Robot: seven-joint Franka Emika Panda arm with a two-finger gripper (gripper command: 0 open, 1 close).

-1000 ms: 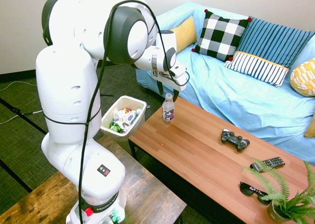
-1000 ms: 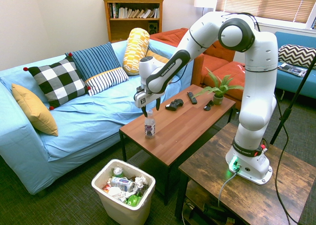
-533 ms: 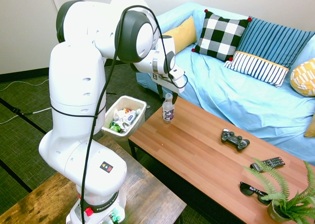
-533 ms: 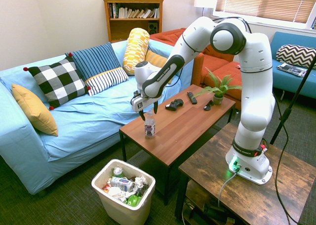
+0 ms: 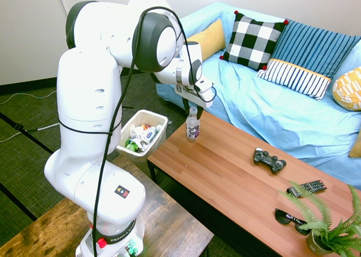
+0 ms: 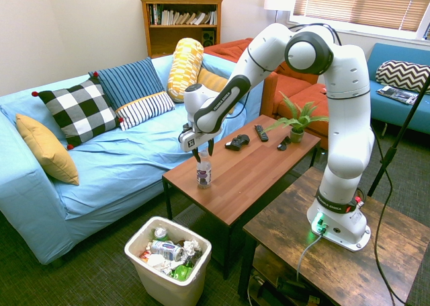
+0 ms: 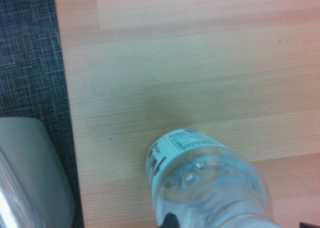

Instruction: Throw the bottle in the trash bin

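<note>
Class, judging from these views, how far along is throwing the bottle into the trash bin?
Done: the gripper sits over the bottle at its cap. In hand: the grasp; the bottle stands upright on the coffee table, unlifted. Left: lift, carry to the trash bin on the floor, release.

Clear bottle (image 5: 193,126) upright at table end, white trash bin (image 6: 138,257) on floor, rubbish-filled

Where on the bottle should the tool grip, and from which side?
Grip the bottle at its neck and shoulder, coming straight down from above. It stands upright near the coffee table's end, cap up, with the tool already right over it.
</note>
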